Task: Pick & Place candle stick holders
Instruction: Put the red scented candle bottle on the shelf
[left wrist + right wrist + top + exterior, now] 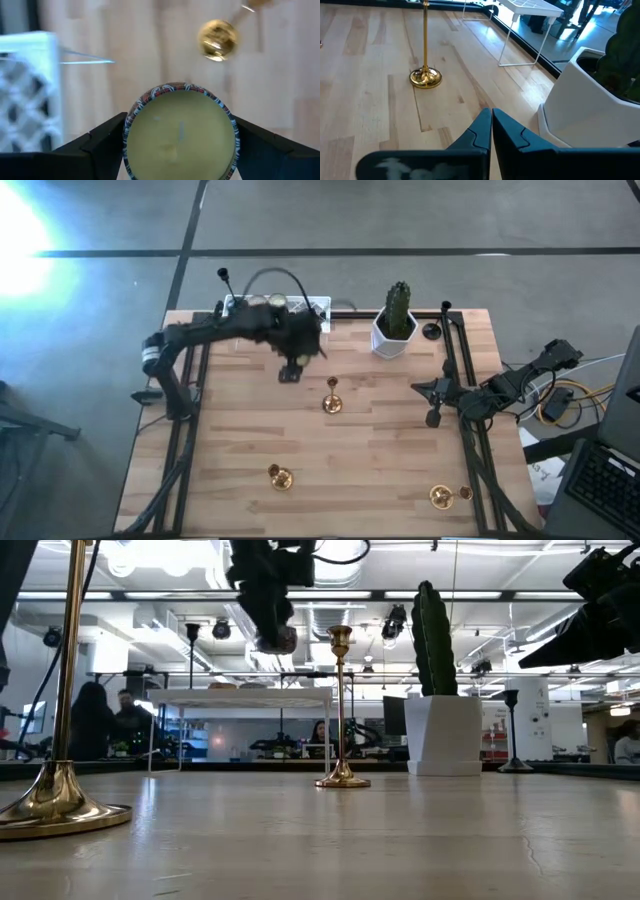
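Gold is what I pick out first in the high view: one gold stemmed holder (332, 397) stands near the middle of the wooden table (380, 460), a second (279, 476) sits lower left, and a third (443, 496) lies lower right. I see the left gripper (291, 370) upper left of centre, just below the white lattice tray (318, 308), while the right gripper (434, 393) waits at the right edge, beside the potted cactus (396, 320). From the low view, I have a low round cup (277, 639) hanging in the left gripper at upper centre, clear of the tabletop. My left wrist view shows the fingers (95, 145) spread wide and pressed against both sides of that cream-filled cup (181, 132), with a gold holder (217, 39) on the table beyond. My right wrist view shows its own fingers (480, 131) pressed together, gripping nothing, and a gold holder (425, 75) upright at left.
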`<state>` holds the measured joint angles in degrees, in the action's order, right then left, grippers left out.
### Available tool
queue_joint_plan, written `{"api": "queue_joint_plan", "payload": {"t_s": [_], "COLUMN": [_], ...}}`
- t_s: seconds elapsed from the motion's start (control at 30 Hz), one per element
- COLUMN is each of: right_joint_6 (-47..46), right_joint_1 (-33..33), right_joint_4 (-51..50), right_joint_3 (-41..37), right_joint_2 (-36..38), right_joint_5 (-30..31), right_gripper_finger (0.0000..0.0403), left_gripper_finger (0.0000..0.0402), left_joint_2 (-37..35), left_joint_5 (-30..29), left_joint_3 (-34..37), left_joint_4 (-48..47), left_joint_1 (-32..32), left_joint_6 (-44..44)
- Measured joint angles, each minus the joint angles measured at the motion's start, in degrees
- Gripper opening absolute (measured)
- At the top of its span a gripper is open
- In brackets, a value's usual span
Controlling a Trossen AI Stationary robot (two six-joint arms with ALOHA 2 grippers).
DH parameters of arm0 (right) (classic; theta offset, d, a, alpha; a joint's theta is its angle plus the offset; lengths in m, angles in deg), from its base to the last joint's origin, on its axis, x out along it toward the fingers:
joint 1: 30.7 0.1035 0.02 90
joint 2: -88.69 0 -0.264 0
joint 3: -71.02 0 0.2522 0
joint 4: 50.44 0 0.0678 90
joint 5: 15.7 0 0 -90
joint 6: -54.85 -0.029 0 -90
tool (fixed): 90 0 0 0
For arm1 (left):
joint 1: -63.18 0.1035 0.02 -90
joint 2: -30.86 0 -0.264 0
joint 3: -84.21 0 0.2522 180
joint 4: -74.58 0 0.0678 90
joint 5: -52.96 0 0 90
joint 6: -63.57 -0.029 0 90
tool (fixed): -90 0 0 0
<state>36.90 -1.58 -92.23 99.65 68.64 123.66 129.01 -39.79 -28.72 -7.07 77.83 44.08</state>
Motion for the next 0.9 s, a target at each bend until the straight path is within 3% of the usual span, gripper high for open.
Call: {"api": "queue_joint_plan", "payload": {"t_s": [0.23, 0.4, 0.9], "right_joint_6": [0.0, 0.0, 0.0], "right_joint_1": [-0.01, 0.0, 0.0], "right_joint_4": [0.0, 0.0, 0.0], "right_joint_3": [0.0, 0.0, 0.0], "right_joint_2": [0.0, -0.02, -0.02], "right_joint_5": [0.0, 0.0, 0.0], "right_gripper_finger": [0.0008, 0.0008, 0.0008], "left_gripper_finger": [0.0301, 0.0301, 0.0301], "left_joint_2": [0.26, 2.22, 16.45], "left_joint_5": [0.41, 6.62, 8.84], "left_joint_3": [-6.19, -10.38, -27.52], "left_joint_4": [0.93, 0.56, -8.87], "left_joint_1": [10.28, 16.71, 23.27], "left_joint_6": [-4.23, -5.58, -9.63]}}
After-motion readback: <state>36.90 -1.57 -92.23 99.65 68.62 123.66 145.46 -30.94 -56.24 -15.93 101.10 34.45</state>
